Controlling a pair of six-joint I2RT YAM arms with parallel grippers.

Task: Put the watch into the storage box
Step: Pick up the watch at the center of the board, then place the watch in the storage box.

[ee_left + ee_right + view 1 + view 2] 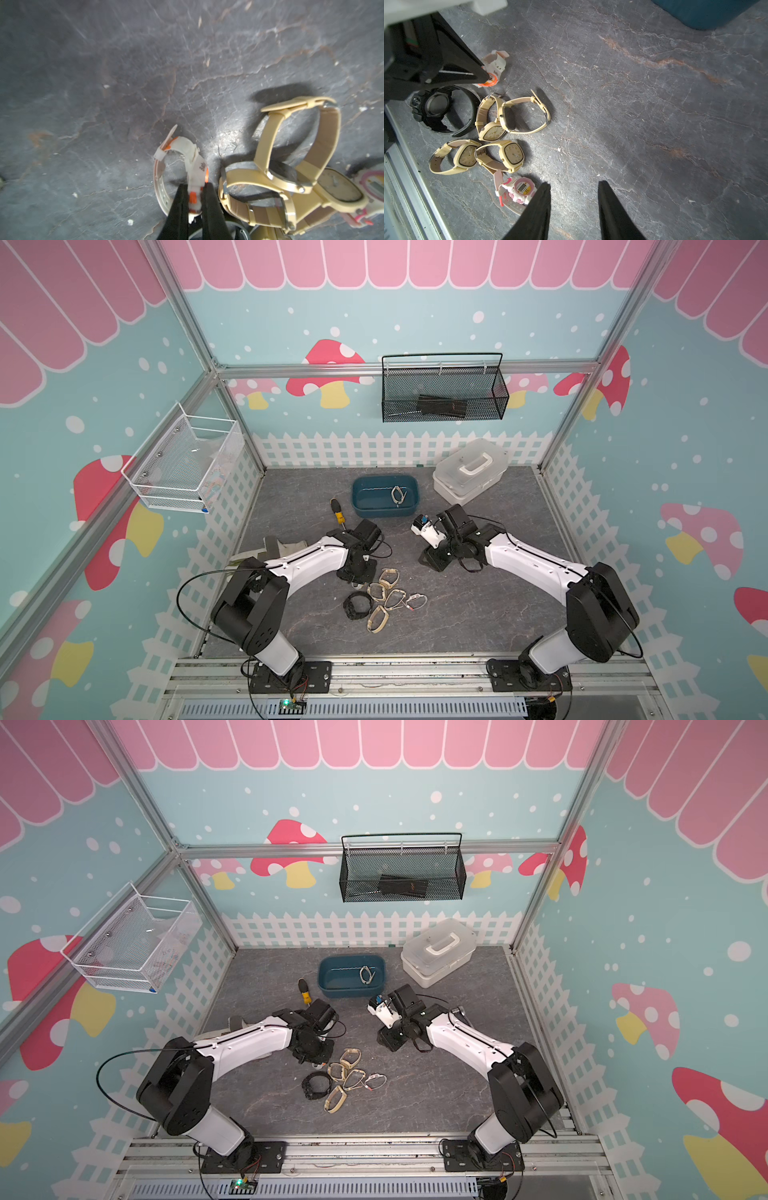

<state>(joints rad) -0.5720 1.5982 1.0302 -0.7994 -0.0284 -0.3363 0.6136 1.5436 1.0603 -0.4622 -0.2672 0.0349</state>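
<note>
End effector (195, 199) clamped on watch (193, 166)

A white watch (195, 172) with orange accents sits between black claw fingers (178, 209). Four beige watches (500, 133), one black watch (438, 110) and a pink-and-white one (519, 191) lie on the grey marbled bench (654, 124). The storage box (384, 495) is dark teal.

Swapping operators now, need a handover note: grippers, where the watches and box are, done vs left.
Left gripper: shut on the white-and-orange watch, which looks still on the table.
Right gripper: open, empty, above the table beside the pink watch.
Storage box: one watch already inside.
Left: carry the gripped watch to the box, then the beige watches, black watch and pink one.
</note>
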